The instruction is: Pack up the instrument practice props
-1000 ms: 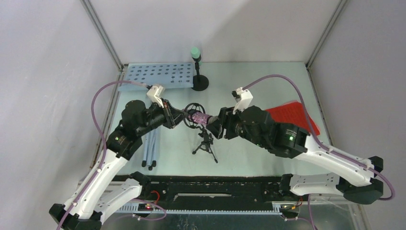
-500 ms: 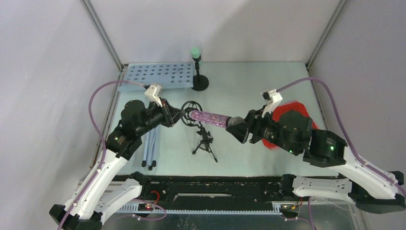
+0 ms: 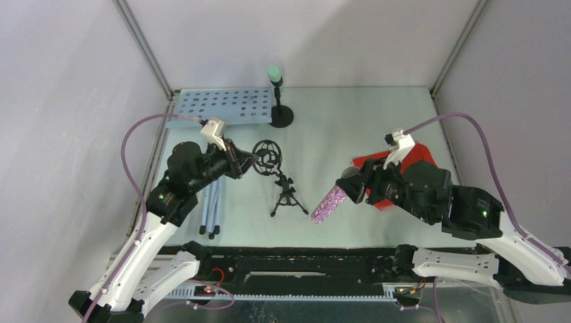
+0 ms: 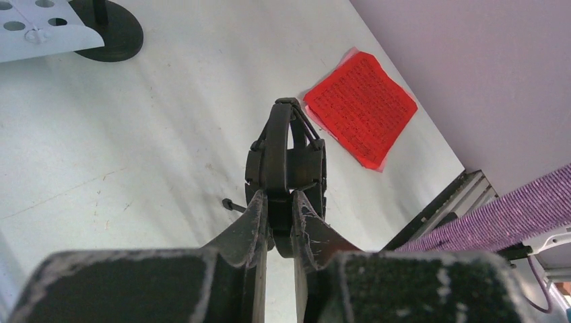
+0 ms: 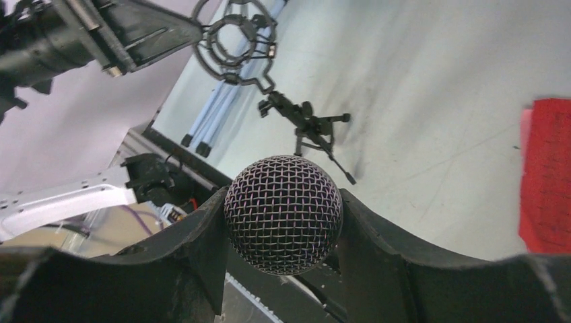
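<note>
I've got room to pass over the far-right table [image 3: 357,121], between the mint microphone [image 3: 274,73] and the red sheets [image 3: 412,153]. The centre's tight, though: the black mic mount [image 3: 288,199] stands there with the purple microphone [image 3: 328,204] tilted just beside it. The left edge is blocked by the blue-grey tripod [image 3: 214,205] and the music desk [image 3: 222,105].

Desk [image 3: 222,106] rear-left; tripod [image 3: 214,205] left; sheets [image 4: 360,108] right, prob. stacked.

A pale, scuffed grey-green tabletop [image 3: 377,121] is boxed in on three sides by plain matte lilac-grey wall panels [image 3: 60,101]. Slim aluminium posts [image 3: 143,50] rise from its two far corners. A black slotted rail [image 3: 303,259] runs along its near edge. The light is soft and even.
</note>
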Available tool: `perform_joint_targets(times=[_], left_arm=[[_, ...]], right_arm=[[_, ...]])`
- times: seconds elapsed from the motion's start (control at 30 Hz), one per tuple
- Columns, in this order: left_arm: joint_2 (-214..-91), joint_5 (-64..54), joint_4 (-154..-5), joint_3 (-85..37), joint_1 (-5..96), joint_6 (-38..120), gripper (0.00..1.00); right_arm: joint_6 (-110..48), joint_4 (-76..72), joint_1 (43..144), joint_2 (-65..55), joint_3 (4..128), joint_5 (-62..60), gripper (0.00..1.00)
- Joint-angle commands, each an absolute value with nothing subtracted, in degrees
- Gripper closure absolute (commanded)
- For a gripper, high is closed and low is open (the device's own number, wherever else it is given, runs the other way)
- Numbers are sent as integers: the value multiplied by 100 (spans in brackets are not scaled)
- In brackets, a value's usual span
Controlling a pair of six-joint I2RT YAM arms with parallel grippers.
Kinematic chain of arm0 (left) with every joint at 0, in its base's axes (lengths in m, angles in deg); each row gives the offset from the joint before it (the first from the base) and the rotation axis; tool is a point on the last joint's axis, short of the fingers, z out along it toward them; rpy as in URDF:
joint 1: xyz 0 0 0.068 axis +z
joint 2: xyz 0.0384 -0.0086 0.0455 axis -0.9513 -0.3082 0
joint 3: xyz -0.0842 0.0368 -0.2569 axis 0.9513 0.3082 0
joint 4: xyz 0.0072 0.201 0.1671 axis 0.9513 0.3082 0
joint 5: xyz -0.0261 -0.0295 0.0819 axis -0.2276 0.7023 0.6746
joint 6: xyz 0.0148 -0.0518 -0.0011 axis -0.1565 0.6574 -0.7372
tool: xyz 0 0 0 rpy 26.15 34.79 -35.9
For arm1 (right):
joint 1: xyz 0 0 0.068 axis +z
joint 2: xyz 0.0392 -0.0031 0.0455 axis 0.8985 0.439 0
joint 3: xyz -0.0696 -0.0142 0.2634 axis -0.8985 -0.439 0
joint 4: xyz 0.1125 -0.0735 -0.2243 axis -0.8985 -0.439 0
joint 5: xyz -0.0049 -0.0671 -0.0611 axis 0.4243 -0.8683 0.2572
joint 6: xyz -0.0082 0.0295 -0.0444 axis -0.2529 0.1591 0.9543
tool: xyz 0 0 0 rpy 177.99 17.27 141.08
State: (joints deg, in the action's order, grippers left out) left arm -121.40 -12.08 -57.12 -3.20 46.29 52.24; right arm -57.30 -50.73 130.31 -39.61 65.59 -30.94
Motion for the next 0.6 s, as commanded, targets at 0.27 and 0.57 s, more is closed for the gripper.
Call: perform_joint_targets(times=[0.27, 0.57], left_arm=[[-11875, -1443, -5912, -552, 4682, 4781, 100], [-12354, -2141, -6971, -829, 4673, 5031, 100]], right_arm=[[-6016, -5553, 12894, -3229, 6479, -4414, 100], [-6271, -5334, 12788, -3076, 5930, -4292, 100]])
